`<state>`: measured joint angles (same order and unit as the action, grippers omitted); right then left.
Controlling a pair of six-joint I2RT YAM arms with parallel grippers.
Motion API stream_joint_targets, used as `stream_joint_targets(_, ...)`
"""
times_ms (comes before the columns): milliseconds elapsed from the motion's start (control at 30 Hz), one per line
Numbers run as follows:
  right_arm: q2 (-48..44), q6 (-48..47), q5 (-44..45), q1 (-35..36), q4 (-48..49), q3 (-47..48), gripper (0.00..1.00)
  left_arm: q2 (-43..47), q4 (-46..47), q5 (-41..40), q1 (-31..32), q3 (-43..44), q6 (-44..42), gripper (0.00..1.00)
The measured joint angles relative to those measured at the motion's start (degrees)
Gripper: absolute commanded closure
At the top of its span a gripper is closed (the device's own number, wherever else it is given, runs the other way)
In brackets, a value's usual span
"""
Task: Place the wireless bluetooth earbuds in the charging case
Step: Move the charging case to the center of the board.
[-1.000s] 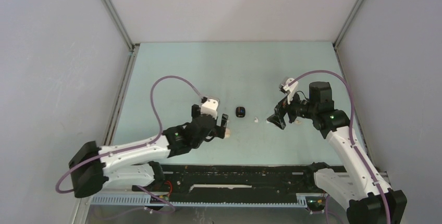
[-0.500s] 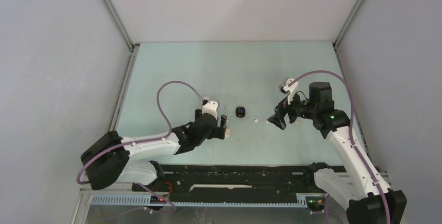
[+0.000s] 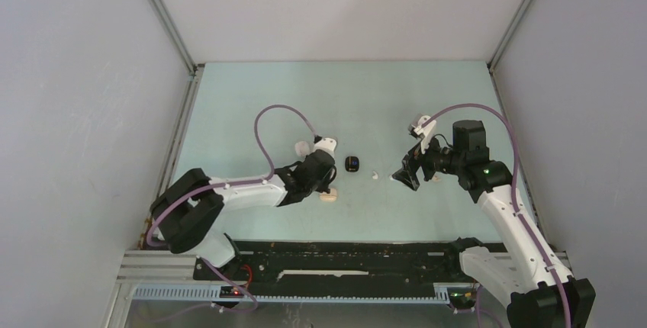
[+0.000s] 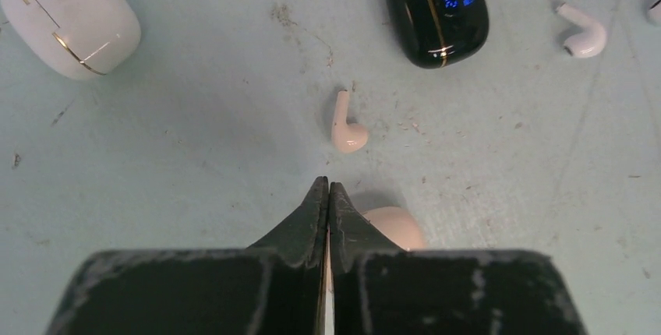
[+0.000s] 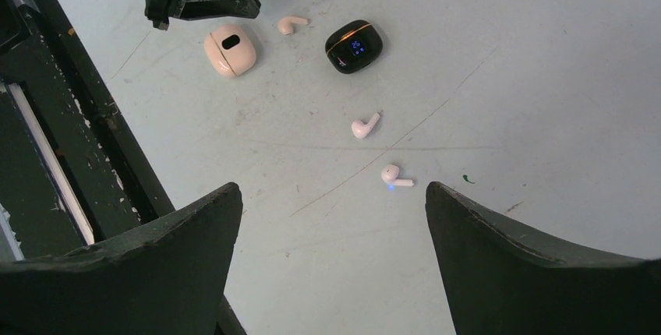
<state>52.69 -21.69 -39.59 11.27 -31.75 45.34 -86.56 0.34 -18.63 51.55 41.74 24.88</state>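
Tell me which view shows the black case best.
Left wrist: the black case is large and sharp, with its gold seam and blue display clear. Right wrist shows it smaller, display visibly lit; top external shows only a tiny dark spot.

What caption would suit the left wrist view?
Shut left end effector just short of an earbud, white case and black case beyond.

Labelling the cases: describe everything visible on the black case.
The black case is a glossy pebble-shaped shell, plastic by its look, with a thin gold seam line and a lit blue display on top. It looks closed and lies flat on the table. A pinkish earbud lies nearby but apart, and nothing touches the case.
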Motion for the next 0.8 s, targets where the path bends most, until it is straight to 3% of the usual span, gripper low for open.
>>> stream_joint_targets(133, 0.0, -0.4, 0.0, 0.0, -0.3, 0.0, 0.11, -2.1, -2.5, -0.1, -0.1, 1.2, -1.5, 0.95)
stream_joint_targets(500, 0.7, -1.3, 0.0, 0.0, -0.7, 0.0, 0.11, -4.2, -5.3, 2.8, 0.3, 1.3, -5.0, 0.81)
stream_joint_targets(800, 0.8, -1.5, 0.0, 0.0, -0.7, 0.0, 0.11, -4.2, -7.9, 5.7, 4.5, 2.9, -7.1, 0.74)
